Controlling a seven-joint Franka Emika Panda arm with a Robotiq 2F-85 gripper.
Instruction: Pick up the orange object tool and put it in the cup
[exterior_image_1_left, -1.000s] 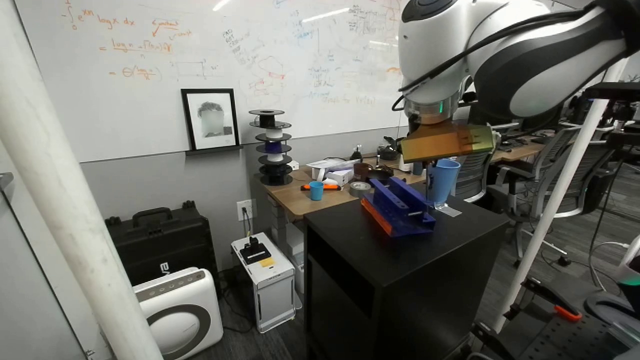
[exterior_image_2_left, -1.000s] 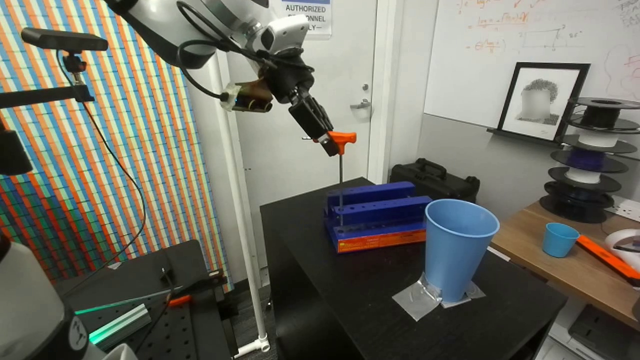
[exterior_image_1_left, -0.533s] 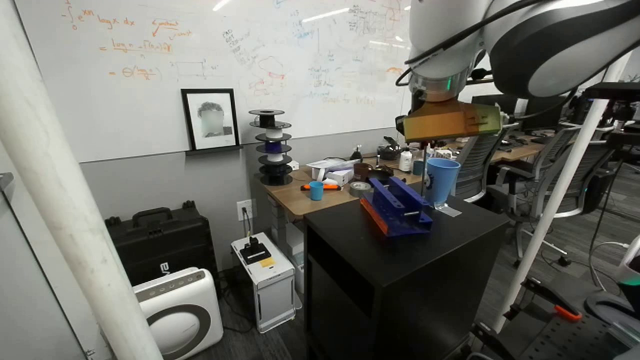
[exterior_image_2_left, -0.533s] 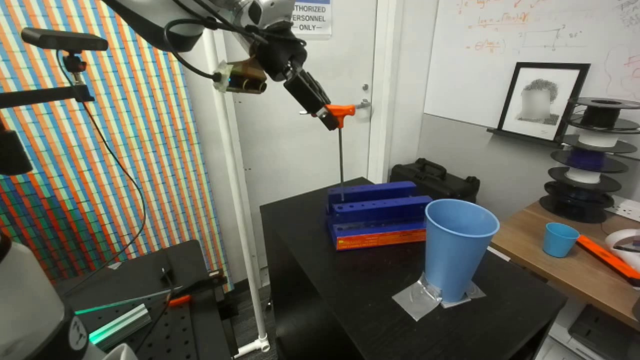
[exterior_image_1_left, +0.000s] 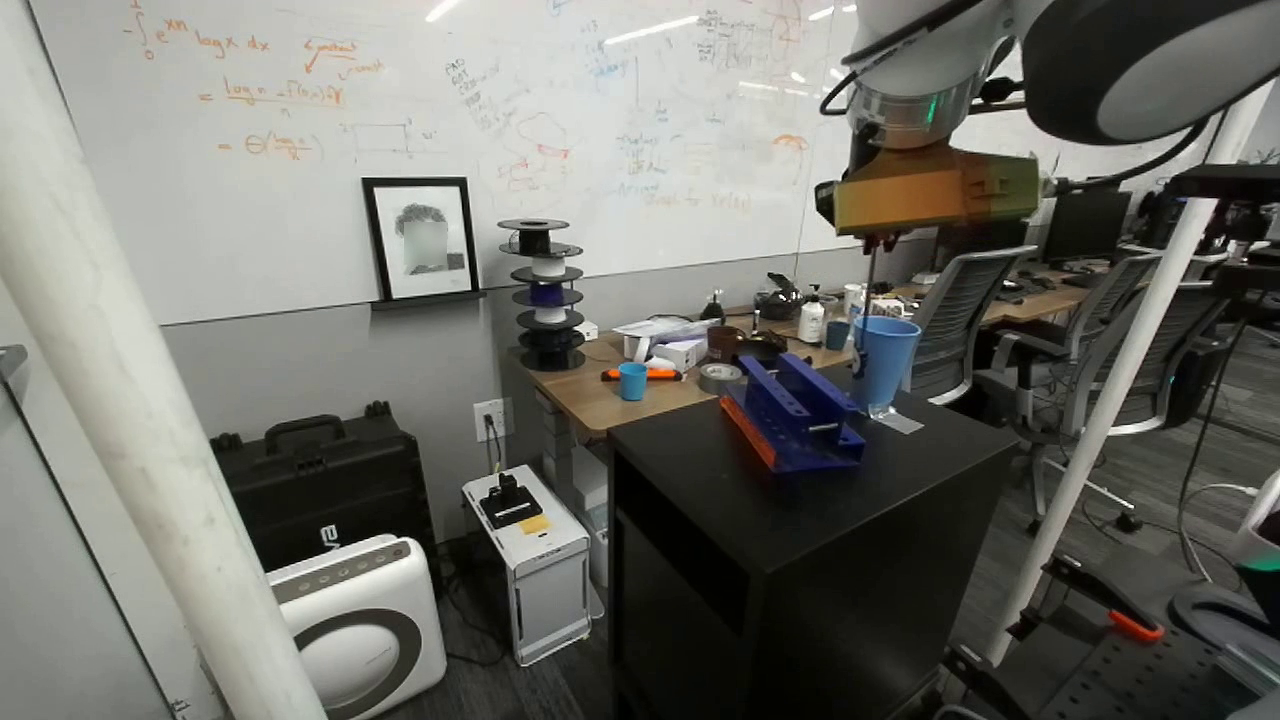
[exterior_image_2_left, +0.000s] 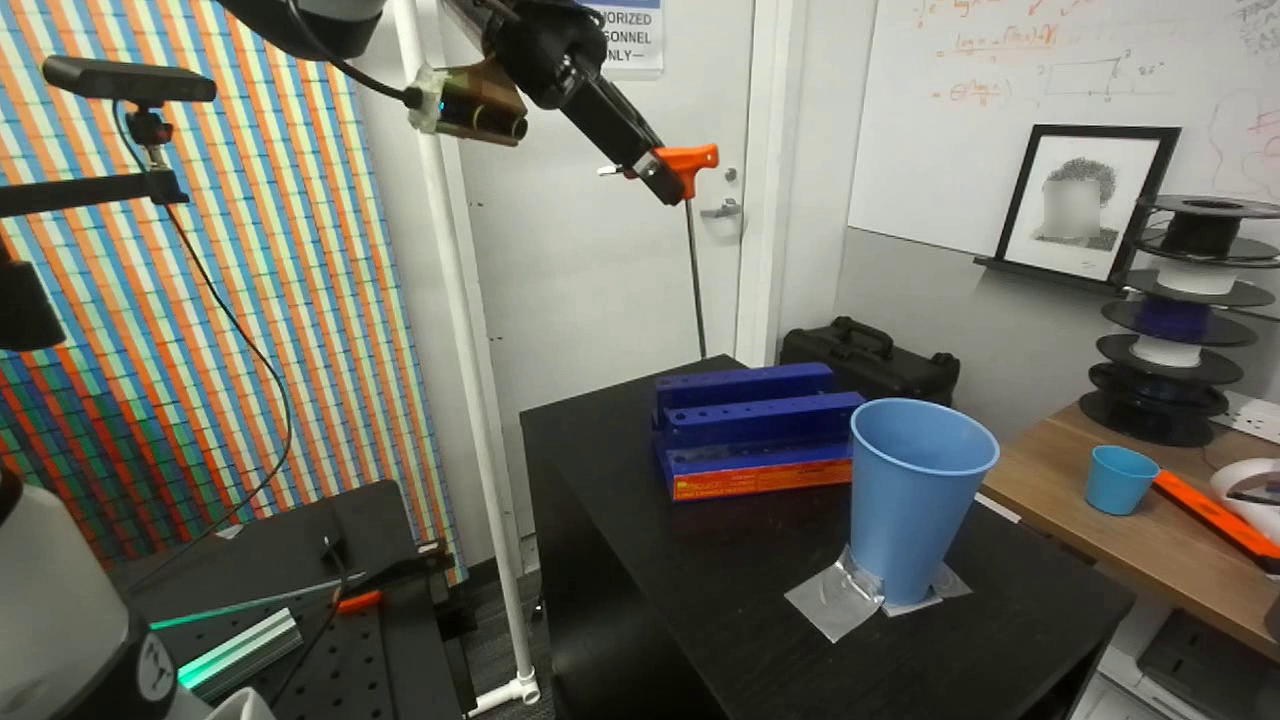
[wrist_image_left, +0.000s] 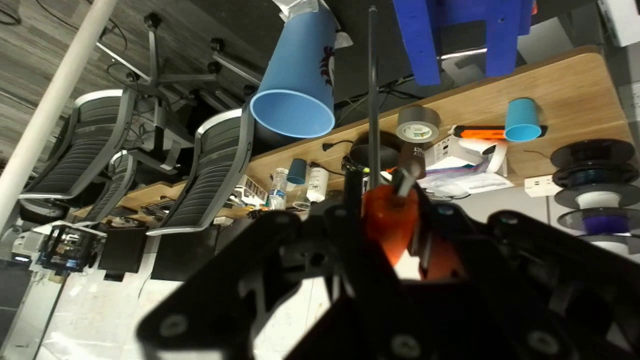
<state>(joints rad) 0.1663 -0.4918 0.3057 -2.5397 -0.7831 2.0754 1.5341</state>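
Note:
My gripper (exterior_image_2_left: 662, 178) is shut on the orange T-handle of a tool (exterior_image_2_left: 692, 158) with a long thin dark shaft. The shaft hangs down, slightly tilted, and its tip is above the dark blue rack (exterior_image_2_left: 760, 425). The tool's handle also shows between the fingers in the wrist view (wrist_image_left: 387, 212). The cup (exterior_image_2_left: 920, 500), a light-blue tumbler, stands upright on the black cabinet, taped at its base, beside the rack. It also shows in the wrist view (wrist_image_left: 295, 70) and in an exterior view (exterior_image_1_left: 888, 360). There, the camera housing hides most of the gripper.
The black cabinet (exterior_image_2_left: 700, 600) carries the rack and cup. A wooden desk (exterior_image_1_left: 590, 395) behind holds a smaller blue cup (exterior_image_1_left: 632, 382), a tape roll (exterior_image_1_left: 718, 377) and clutter. A white pole (exterior_image_2_left: 465, 300) and office chairs (exterior_image_1_left: 950, 310) stand around.
My gripper has risen with the orange tool. The shaft, which reached down into the rack a second ago, is now out and above it. The rack has shifted very slightly; the cup has not moved.

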